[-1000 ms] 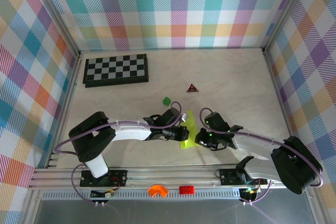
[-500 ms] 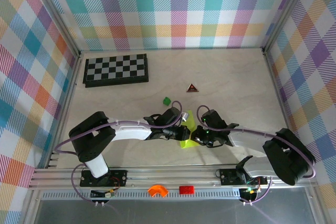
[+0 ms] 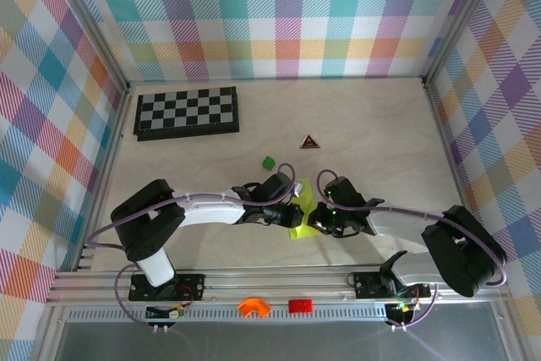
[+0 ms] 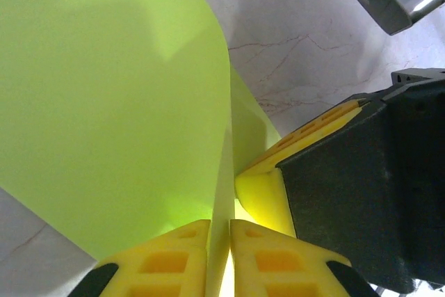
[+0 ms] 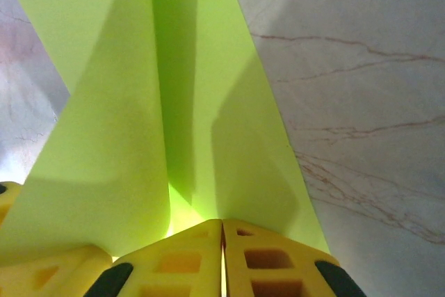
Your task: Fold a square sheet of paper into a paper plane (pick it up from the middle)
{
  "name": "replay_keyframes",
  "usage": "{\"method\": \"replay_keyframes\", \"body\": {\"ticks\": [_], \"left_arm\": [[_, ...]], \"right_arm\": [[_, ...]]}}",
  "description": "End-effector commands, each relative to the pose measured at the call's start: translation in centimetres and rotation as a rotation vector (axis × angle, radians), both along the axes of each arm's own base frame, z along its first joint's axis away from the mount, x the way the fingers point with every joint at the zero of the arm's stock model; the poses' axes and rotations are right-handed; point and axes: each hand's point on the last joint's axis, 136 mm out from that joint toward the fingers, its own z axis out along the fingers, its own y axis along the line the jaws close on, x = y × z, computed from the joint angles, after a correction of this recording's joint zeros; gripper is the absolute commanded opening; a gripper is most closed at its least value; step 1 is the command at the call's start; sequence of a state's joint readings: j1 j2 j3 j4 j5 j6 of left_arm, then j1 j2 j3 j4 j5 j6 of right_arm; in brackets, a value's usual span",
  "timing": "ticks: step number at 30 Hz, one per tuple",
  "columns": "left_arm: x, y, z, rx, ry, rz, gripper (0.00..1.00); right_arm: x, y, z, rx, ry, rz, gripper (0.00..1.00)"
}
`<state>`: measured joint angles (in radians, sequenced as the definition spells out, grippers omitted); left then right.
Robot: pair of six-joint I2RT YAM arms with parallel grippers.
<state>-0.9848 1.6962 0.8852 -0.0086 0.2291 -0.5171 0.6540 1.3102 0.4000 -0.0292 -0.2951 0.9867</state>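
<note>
The paper plane (image 3: 303, 202) is a lime yellow-green folded sheet on the table between the two arms. My left gripper (image 3: 295, 212) comes in from the left and is shut on the paper's upright folded edge (image 4: 221, 193), which stands between its yellow fingertips (image 4: 174, 248). My right gripper (image 3: 316, 219) comes in from the right with its jaws pressed together, its tips at the base of the paper's flaps (image 5: 208, 102). I cannot tell whether any paper lies between them. The right gripper's yellow finger (image 4: 268, 196) touches the sheet just beside my left fingertips.
A black-and-white chessboard (image 3: 187, 112) lies at the back left. A small dark green block (image 3: 268, 161) and a dark triangular piece (image 3: 310, 141) sit behind the paper. The rail along the near edge carries an orange part (image 3: 253, 306) and a red part (image 3: 300, 304).
My right gripper has slid left from the paper's right edge into it and now meets the left gripper. The left arm has hardly moved and its jaws have eased slightly.
</note>
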Motion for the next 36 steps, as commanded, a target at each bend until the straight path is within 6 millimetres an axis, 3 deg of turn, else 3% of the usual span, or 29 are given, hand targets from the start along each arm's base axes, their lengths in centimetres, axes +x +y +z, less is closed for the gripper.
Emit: {"method": "replay_keyframes", "body": {"ticks": [1,18,36], "left_arm": [[0.9,0.4,1.3,0.035,-0.063,-0.013,0.14],[1.6,1.4,-0.8,0.164,-0.064,-0.029,0.12],[2.3,1.7,-2.1,0.184,-0.065,-0.012,0.11]], "right_arm": [[-0.6,-1.2,-1.3,-0.066,0.045,-0.022,0.11],[-0.6,-1.3,-1.2,-0.070,0.040,-0.020,0.11],[-0.5,-1.3,-1.2,-0.070,0.040,-0.017,0.11]]}}
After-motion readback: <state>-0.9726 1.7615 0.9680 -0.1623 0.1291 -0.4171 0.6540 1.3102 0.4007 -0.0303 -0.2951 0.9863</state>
